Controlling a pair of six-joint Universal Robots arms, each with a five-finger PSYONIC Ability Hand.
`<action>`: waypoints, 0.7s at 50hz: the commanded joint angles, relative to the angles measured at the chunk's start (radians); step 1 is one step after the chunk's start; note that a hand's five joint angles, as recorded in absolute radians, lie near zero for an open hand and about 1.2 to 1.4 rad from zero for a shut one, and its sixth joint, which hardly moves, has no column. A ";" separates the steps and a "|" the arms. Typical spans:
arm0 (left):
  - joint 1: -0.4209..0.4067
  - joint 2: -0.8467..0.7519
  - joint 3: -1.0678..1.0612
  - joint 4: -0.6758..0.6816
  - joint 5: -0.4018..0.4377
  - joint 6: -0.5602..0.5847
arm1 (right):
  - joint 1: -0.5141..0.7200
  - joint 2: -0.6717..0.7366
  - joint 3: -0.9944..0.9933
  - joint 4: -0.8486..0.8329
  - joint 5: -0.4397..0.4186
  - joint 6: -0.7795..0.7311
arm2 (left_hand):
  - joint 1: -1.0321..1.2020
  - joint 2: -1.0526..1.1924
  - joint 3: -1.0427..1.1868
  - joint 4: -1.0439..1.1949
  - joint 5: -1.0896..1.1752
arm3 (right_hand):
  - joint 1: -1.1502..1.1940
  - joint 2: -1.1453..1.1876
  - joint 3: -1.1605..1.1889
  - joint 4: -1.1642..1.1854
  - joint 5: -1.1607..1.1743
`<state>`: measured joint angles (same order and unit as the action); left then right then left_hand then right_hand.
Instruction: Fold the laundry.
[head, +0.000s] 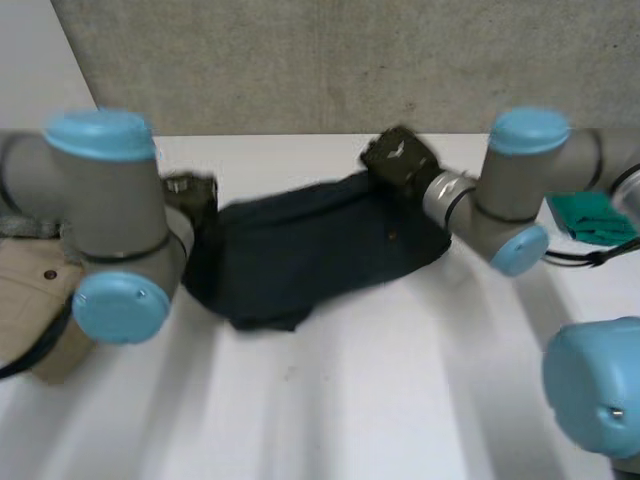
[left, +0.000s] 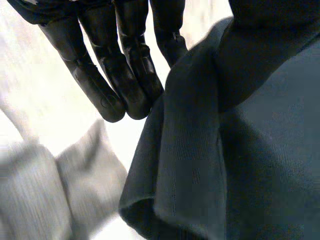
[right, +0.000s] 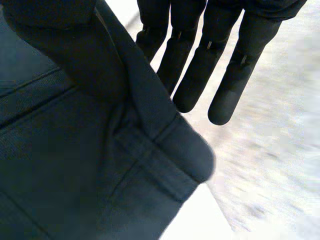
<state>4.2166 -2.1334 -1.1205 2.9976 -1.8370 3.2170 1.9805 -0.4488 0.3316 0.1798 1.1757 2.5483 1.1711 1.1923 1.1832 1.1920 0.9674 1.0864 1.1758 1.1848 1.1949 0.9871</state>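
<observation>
The navy trousers are held up over the middle of the white worktop, between the two arms. Their long axis runs side to side, with the left end a little closer to the robot than the right.

The left robot hand is at the left end, on the far edge. In its wrist view the fingers are straight, and the cloth edge rises between them and the thumb, so I judge it a flat pinch on that edge.

The right robot hand is at the far right corner. In its wrist view a waistband with a belt loop passes between its straight fingers and the thumb, which looks like the same flat pinch.

From both hands the body of the trousers spreads towards the robot. The two grips therefore sit on the far long edge, one at each end, and neither hand is clearly nearer to the bulk. The coming fold probably depends on this layout, by drawing that edge over the near one or bringing one end across to the other.

A beige garment lies at the left and a green cloth at the right, both well apart from the trousers.
</observation>
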 joint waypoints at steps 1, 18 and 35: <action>0.000 0.153 0.120 0.006 0.088 0.058 | -0.077 -0.369 0.249 0.062 0.137 0.069 | 0.225 0.204 0.213 0.204 0.254 | 0.310 0.220 0.211 0.201 0.235; -0.038 0.112 0.228 -0.148 0.300 0.087 | -0.124 -0.838 0.724 0.268 0.082 0.106 | 0.225 0.204 0.213 0.204 0.254 | 0.310 0.220 0.211 0.201 0.235; -0.047 -0.200 0.219 -0.200 0.101 0.245 | -0.060 -0.507 0.810 0.222 0.246 0.078 | -0.534 -0.555 -0.546 -0.555 -0.505 | 0.310 0.220 0.211 0.201 0.235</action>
<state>4.1732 -2.3321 -0.8760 2.8221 -1.6548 3.4363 1.9031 -1.0232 1.1672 0.4236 1.3391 2.6259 0.7095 0.7160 0.7188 0.7130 0.5363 1.1200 1.1758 1.1892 1.1964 1.0160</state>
